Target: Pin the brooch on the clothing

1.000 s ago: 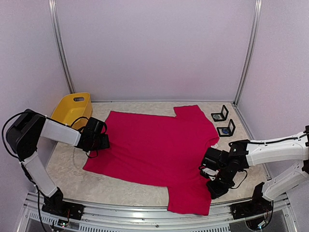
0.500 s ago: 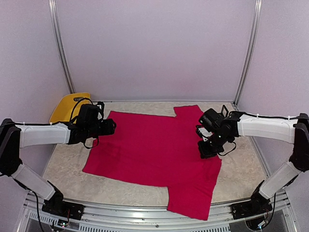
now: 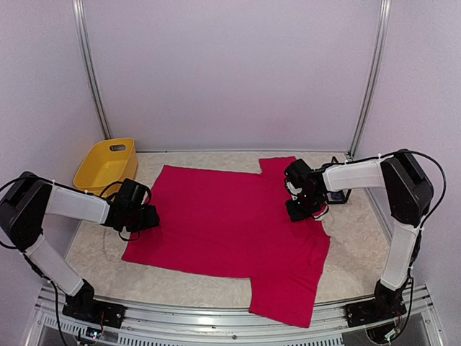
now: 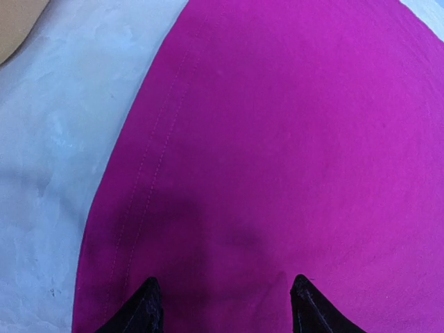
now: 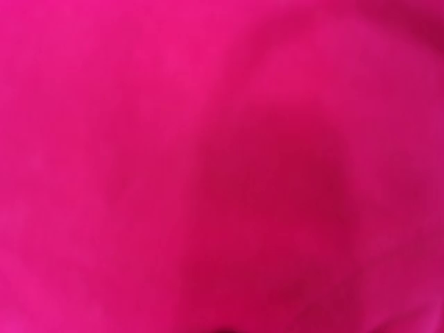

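The crimson-pink T-shirt [image 3: 230, 216] lies spread flat on the table. My left gripper [image 3: 148, 218] is low over the shirt's left edge. In the left wrist view it is open [image 4: 225, 312], with the left black fingertip by the stitched hem [image 4: 149, 173], the right one over plain fabric further in, and nothing between them. My right gripper [image 3: 297, 209] is down on the shirt near its right sleeve. The right wrist view shows only pink fabric [image 5: 222, 166] and none of its fingers. I see no brooch plainly in any view.
A yellow plastic tub [image 3: 106, 162] stands at the back left. A small black stand [image 3: 338, 194] sits at the back right, partly behind my right arm. Bare pale tabletop [image 4: 62, 139] lies left of the shirt's edge. Walls close in on three sides.
My right gripper swung from the front right corner up to the shirt by its right sleeve. My left gripper went toward the back, then came down to the shirt's left edge.
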`<state>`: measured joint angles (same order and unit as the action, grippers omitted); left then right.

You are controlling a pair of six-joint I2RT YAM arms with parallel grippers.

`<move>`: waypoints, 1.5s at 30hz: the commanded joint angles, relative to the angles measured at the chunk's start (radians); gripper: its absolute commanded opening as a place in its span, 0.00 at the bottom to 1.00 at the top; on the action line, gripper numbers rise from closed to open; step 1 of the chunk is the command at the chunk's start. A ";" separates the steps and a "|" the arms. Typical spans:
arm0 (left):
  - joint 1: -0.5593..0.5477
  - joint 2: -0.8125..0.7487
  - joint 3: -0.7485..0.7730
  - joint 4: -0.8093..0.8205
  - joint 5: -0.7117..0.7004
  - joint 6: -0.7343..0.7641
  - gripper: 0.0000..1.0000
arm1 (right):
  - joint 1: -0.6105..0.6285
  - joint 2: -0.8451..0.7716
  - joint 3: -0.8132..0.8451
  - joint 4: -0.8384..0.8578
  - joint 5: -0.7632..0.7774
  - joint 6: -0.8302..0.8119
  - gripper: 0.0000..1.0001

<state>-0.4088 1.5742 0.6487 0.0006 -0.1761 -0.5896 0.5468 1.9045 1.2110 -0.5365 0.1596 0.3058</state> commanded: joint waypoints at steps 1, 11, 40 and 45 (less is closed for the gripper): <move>0.025 -0.052 -0.078 -0.048 -0.038 -0.066 0.60 | -0.012 0.073 0.049 0.016 0.038 -0.057 0.00; 0.025 -0.183 -0.088 -0.065 -0.076 -0.053 0.64 | -0.012 0.084 0.224 -0.080 0.094 -0.104 0.00; 0.000 -0.581 -0.205 0.285 -0.264 0.167 0.99 | -0.199 -0.478 -0.216 0.216 0.271 -0.115 0.82; -0.001 -0.578 -0.199 0.277 -0.255 0.184 0.99 | -0.201 -0.276 -0.034 0.136 0.435 -0.243 0.54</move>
<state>-0.4152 0.9939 0.4271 0.2817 -0.4305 -0.3988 0.3523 1.5162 1.0729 -0.2810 0.3904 0.1516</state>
